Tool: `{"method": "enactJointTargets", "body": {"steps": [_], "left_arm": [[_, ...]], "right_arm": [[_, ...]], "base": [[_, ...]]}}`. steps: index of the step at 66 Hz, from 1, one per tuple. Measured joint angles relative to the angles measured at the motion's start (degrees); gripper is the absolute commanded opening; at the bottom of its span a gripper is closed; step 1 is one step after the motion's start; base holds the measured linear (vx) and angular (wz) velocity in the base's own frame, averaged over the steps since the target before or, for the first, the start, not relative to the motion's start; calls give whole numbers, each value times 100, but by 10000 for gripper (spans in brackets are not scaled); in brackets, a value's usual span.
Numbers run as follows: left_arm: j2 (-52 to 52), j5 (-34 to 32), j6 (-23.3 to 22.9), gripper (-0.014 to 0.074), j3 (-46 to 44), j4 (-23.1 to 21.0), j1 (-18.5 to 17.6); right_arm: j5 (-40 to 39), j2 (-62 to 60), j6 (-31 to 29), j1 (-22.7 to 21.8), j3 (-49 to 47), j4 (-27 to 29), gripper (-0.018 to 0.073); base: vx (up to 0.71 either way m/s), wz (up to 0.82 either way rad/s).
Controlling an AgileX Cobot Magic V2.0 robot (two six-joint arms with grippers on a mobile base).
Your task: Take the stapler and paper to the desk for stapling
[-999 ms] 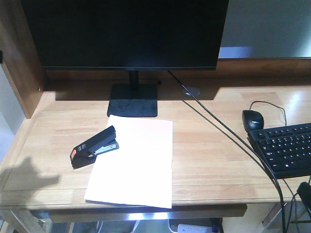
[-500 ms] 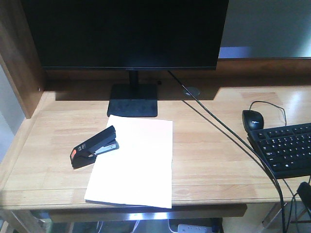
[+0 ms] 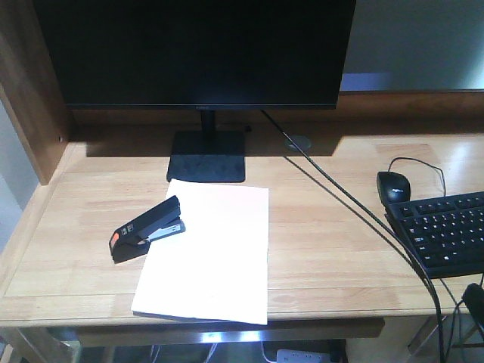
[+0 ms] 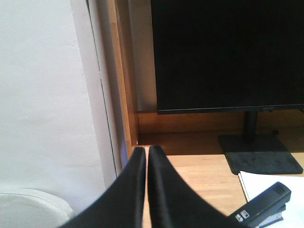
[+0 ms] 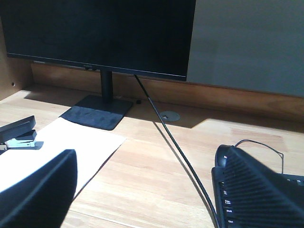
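The black stapler (image 3: 147, 228) with an orange-red patch at its rear lies on the light-wood desk (image 3: 340, 249), its nose resting on the left edge of the white paper (image 3: 212, 257). In the left wrist view my left gripper (image 4: 145, 150) is shut with nothing in it, hanging off the desk's left end, with the stapler (image 4: 262, 205) and a corner of the paper (image 4: 256, 183) low to its right. My right gripper (image 5: 149, 156) is open over the desk's front, the paper (image 5: 61, 149) and stapler (image 5: 20, 133) off to its left.
A black monitor (image 3: 197, 53) on a flat stand (image 3: 208, 157) fills the back. A cable (image 3: 340, 197) runs diagonally to the front right. A black mouse (image 3: 394, 185) and keyboard (image 3: 446, 231) lie at the right. A wooden side panel (image 3: 26, 113) walls the left.
The dark shadow on the desk's left front corner has shrunk and gone. The stapler and paper have not moved.
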Motion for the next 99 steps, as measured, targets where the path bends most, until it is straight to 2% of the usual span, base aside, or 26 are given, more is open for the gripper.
{"method": "enactJointTargets", "body": {"steps": [15,31,99], "left_arm": [[-950,-11,-13,-7,943,0,0],[-1074,-395,-13,-7,1284,6,0],[-1074,-419,-13,-7,1321,18,0]], "right_arm": [[0,0,0,0,0,0,589],[0,0,-5,0,0,0,589],[0,0,-5,0,0,0,589]], "base": [[0,0],[0,0],[0,0]]}}
